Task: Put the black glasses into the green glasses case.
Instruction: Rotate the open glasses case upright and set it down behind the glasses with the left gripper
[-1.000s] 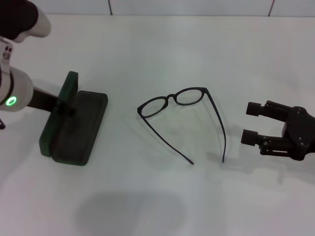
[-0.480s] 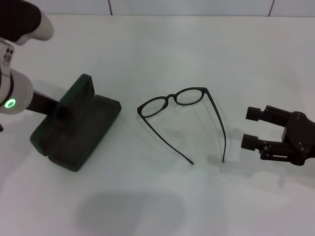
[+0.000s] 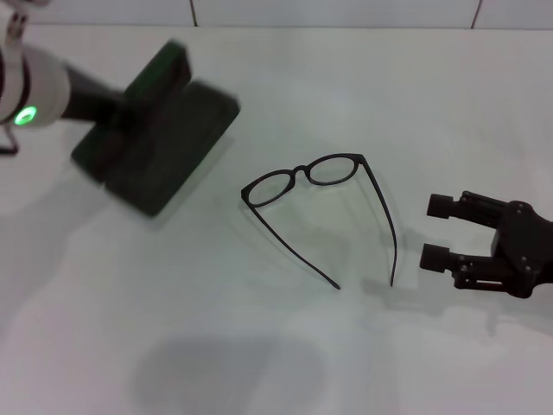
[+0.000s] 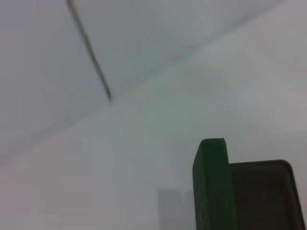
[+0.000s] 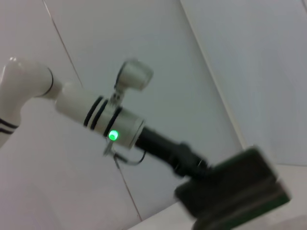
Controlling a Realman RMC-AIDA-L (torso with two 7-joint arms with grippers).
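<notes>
The black glasses [image 3: 300, 172] lie unfolded on the white table [image 3: 276, 346], rims toward the back and both temple arms pointing to the front. My left gripper [image 3: 118, 110] is shut on the green glasses case [image 3: 164, 130] and holds it open, tilted and off the table at the back left. The left wrist view shows the case's green lid edge [image 4: 213, 187] and dark lining [image 4: 264, 196]. My right gripper [image 3: 438, 231] stands open just right of the glasses' right temple tip, with nothing between its fingers. The right wrist view shows the left arm [image 5: 112, 135] carrying the case [image 5: 235, 191].
A tiled white wall [image 3: 346, 12] runs along the table's back edge. A soft shadow [image 3: 229, 376] falls on the table's front.
The left arm has raised the open case from the table and carried it back and to the right. The glasses have stayed put. The right gripper has barely shifted.
</notes>
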